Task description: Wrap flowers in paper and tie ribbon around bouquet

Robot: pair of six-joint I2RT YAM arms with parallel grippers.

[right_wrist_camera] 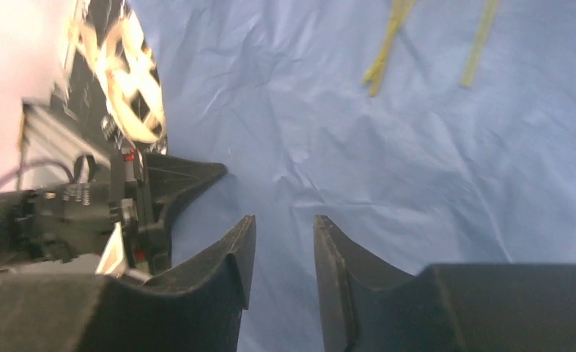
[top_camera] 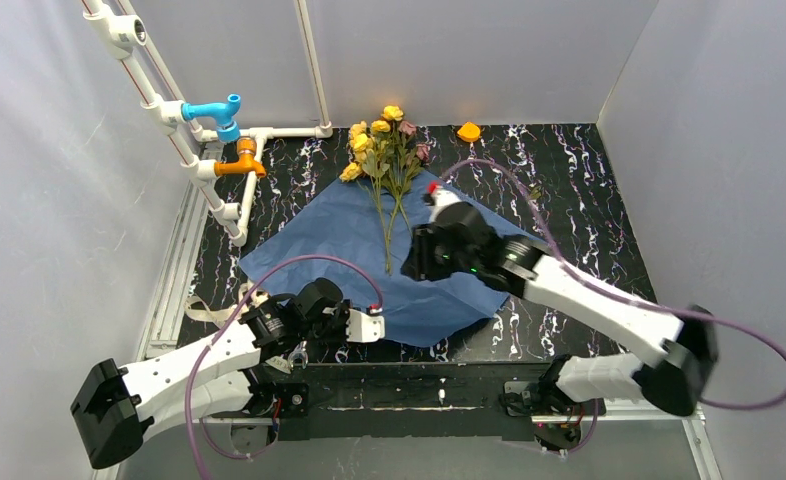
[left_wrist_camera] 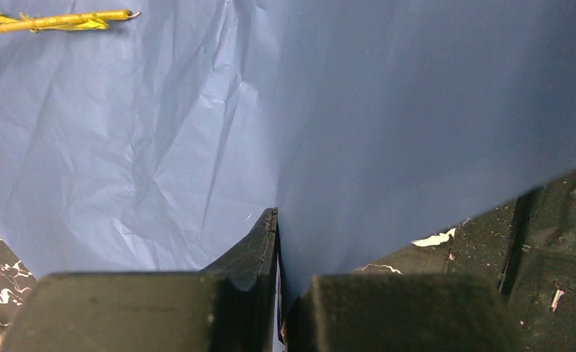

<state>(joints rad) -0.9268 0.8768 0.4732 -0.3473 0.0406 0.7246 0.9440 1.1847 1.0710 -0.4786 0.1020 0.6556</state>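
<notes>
Wrapping: left hand (left_wrist_camera: 278,227) clenched on near edge of creased light-blue paper sheet (top_camera: 339,230).
Right hand (right_wrist_camera: 283,235) parted, empty above sheet; draw edge slowly over dried yellow roses (top_camera: 384,140), avoiding tears.

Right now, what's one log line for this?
left gripper: shut on paper edge | right gripper: open over paper | flowers: lying on paper, unwrapped

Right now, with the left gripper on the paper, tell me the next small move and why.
Probably carry the left gripper up and toward the stems, folding that edge over them. It is shut on the near edge of the paper, while the flowers lie uncovered on the sheet and the right gripper hovers open above it.
</notes>
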